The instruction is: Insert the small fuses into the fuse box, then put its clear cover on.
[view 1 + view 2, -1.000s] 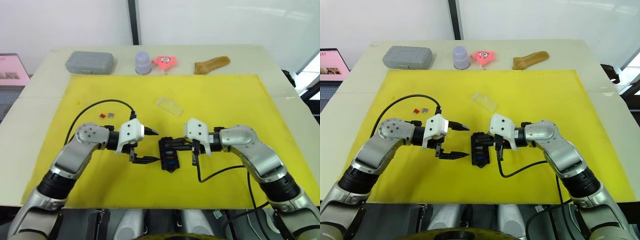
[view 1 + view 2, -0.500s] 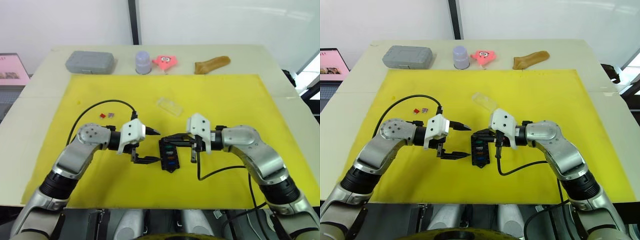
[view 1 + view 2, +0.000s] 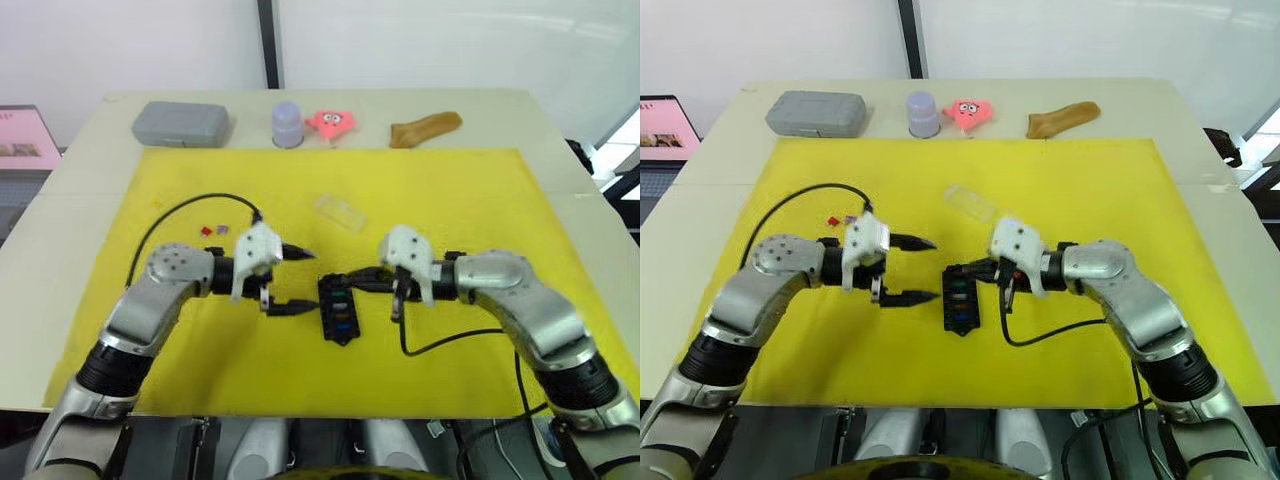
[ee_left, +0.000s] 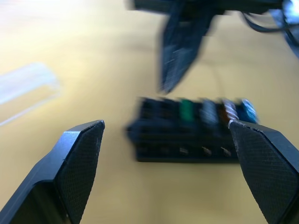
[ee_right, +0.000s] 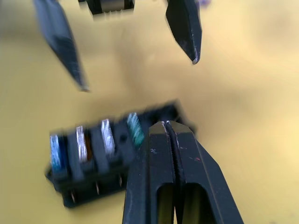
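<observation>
- Fuse box [image 3: 337,309] sits near-centre on the yellow mat [image 3: 480,200], between the two claws. Four fuses are seated in its slots: green [image 4: 186,111], grey, amber, blue.
- Right claw [image 5: 167,128]: fingers pressed together, nothing between them. Its tip is over the far end of the box by the green fuse; touching or just above, cannot tell. My read: it's pinning the box or pushing a fuse home.
- Left claw [image 3: 292,278]: spread wide, empty, hovering just left of the box, not touching it. Looks parked clear so the right one has room.
- Two loose fuses [image 3: 212,231], red and purple, lie on the mat far-left of the left claw, well apart from the box. They're on the left arm's side, so that arm likely fetches them.
- Clear cover [image 3: 340,212] lies on the mat beyond the box, apart from it, untouched. It goes on last.
- Judgement: insertion is partly done, with two fuses and the cover still outstanding.
- Along the worktop's far edge: grey case [image 3: 181,123], lilac cup [image 3: 287,124], pink toy [image 3: 332,123], brown piece [image 3: 426,128]. None are in play.
</observation>
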Available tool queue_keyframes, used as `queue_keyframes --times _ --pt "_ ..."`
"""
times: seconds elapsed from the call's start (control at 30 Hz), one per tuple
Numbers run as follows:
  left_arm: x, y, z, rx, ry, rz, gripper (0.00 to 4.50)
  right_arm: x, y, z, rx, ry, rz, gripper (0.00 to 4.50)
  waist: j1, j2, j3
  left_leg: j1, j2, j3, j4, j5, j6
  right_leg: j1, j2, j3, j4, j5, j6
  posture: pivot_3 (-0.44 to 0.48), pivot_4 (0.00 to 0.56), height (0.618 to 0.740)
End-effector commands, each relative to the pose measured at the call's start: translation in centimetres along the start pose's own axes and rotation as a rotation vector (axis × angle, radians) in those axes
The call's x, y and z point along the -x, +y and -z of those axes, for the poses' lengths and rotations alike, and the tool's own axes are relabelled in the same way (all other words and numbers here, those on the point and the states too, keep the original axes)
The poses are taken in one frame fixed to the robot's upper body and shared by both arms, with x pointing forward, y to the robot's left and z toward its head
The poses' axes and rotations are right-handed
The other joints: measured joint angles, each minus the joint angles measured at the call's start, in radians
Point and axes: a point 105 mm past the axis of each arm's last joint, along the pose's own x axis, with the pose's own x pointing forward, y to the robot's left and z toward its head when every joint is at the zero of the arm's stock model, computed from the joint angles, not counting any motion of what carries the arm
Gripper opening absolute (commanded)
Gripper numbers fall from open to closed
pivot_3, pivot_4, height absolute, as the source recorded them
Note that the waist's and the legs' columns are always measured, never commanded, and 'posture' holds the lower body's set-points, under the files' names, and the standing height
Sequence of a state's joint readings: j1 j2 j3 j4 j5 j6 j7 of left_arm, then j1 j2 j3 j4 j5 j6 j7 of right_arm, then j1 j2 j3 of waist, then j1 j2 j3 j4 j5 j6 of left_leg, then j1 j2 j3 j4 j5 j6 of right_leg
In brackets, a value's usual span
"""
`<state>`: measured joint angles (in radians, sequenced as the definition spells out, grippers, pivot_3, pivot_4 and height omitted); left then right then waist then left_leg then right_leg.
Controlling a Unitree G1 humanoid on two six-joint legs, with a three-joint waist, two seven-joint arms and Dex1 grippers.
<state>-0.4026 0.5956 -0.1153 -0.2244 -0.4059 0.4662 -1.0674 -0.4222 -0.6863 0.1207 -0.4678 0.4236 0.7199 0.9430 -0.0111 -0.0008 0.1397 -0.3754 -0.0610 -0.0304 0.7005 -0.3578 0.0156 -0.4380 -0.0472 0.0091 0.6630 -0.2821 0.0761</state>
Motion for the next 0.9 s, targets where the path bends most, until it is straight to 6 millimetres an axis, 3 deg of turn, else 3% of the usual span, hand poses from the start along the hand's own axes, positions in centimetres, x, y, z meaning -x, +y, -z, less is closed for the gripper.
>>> queue_keyframes --times 0.03,0.1,0.2,0.43,0.57,0.7,0.8,0.9 --pt "3.0 1.1 -1.8 0.032 -0.086 -0.165 4.50 3.9 -1.6 -3.6 0.026 -0.084 0.099 0.06 -0.001 0.000 0.000 0.000 0.000 0.000 0.000 0.000 0.000 0.000 0.000 0.000 0.000 0.000 0.000 0.000 0.150 0.740" --pt "4.9 1.3 -1.6 0.105 -0.089 -0.210 4.50 6.0 -2.7 -3.3 0.022 -0.055 0.165 0.06 0.000 0.000 0.000 0.001 0.000 0.000 -0.001 0.000 0.000 0.001 0.000 0.000 0.000 0.000 0.000 0.000 0.150 0.740" --pt "9.1 2.6 -0.4 0.188 -0.054 -0.355 4.50 9.5 -4.5 -2.1 -0.002 0.020 0.273 0.91 0.001 0.000 0.000 0.001 0.000 0.000 -0.001 0.000 0.000 0.001 0.000 0.000 -0.001 0.000 0.000 0.000 0.150 0.740" --pt "18.4 4.1 2.7 0.444 -0.005 -0.601 4.50 15.6 -6.4 1.7 -0.039 0.175 0.419 4.46 0.001 0.000 0.000 0.002 0.000 0.000 -0.001 0.000 0.000 0.002 0.000 0.000 -0.001 0.000 0.000 0.000 0.150 0.740" --pt "19.3 4.2 3.8 0.476 0.073 -0.630 4.50 14.9 -6.4 1.2 -0.015 0.134 0.420 4.46 0.001 0.000 0.000 0.002 0.000 0.000 -0.001 0.000 0.000 0.002 0.000 0.000 -0.001 0.000 0.000 0.000 0.150 0.740" --pt "18.6 5.2 2.8 0.587 -0.013 -0.621 4.50 12.8 -5.9 0.6 -0.013 0.090 0.371 4.46 0.001 0.000 0.000 0.002 0.000 0.000 -0.001 0.000 0.000 0.002 0.000 0.000 -0.001 0.000 0.000 0.000 0.150 0.740" --pt "17.4 7.1 3.5 0.781 -0.045 -0.634 4.50 10.2 -5.1 -0.4 -0.013 0.031 0.288 4.46 0.005 0.000 0.000 0.001 0.000 0.000 -0.001 0.000 0.000 0.002 0.000 0.000 -0.001 0.000 0.000 0.000 0.150 0.740" --pt "15.9 7.1 4.0 1.021 -0.077 -0.569 4.50 7.3 -3.7 -0.7 0.029 0.020 0.184 4.46 0.000 0.000 0.000 0.002 0.000 0.000 -0.001 0.000 0.000 0.002 0.000 0.000 0.000 0.000 0.000 0.000 0.150 0.740"
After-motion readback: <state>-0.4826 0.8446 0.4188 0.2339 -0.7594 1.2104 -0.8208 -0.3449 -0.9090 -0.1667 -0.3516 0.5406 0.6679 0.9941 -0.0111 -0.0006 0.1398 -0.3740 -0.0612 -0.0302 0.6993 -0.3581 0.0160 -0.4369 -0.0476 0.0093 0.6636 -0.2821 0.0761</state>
